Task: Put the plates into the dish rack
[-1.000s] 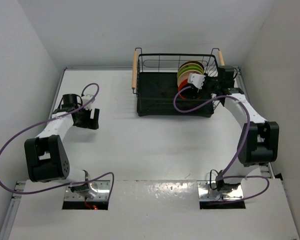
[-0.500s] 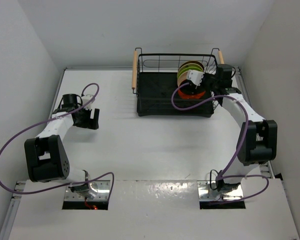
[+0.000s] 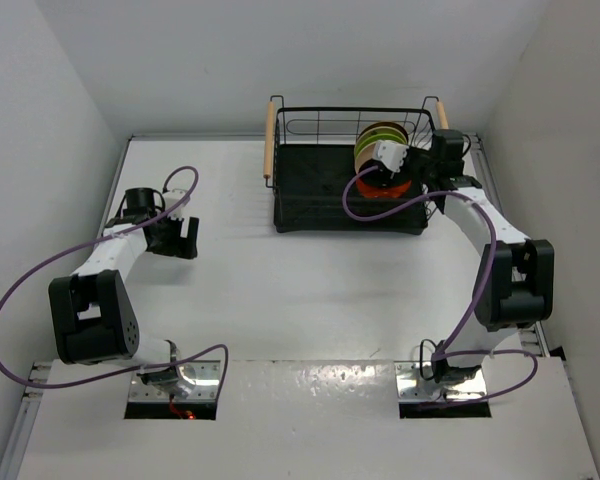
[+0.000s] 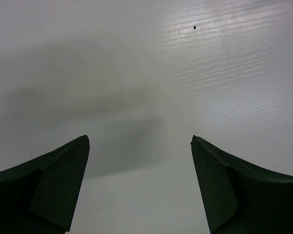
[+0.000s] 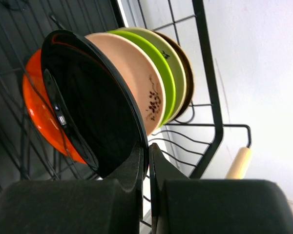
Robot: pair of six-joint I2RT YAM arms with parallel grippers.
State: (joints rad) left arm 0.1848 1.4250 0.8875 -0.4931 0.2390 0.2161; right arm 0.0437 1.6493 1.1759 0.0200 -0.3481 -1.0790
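Right wrist view: right gripper (image 5: 148, 155) is clamped narrow on the lower rim of the glossy black plate (image 5: 88, 102), one finger on each face. The plate stands on edge inside the dish rack (image 5: 205, 73).

- Behind it, away from the camera: orange plate (image 5: 35, 111), also on edge.
- On its other side, in a row: beige plate (image 5: 134, 73), lime green plate (image 5: 160, 66), a pale cream plate (image 5: 178, 66), then a brown-rimmed plate (image 5: 189, 78).
- The only markings I can make out are a dark sprig-like patch (image 5: 155, 103) on the beige plate's face and a smaller one on the pale cream plate. I can't read them as lettering.
- One light wooden handle (image 5: 239, 163) shows past the wire corner.

Top view: the rack (image 3: 310, 200) sits at the far side of the table (image 3: 280, 290), with the plates bunched at its right end and the right gripper (image 3: 390, 155) reaching in over them.

Left wrist view: left gripper (image 4: 139, 140) has its fingers spread wide and holds nothing, over bare white tabletop (image 4: 136, 58). From above it (image 3: 183, 237) sits well apart from the rack, on the left.
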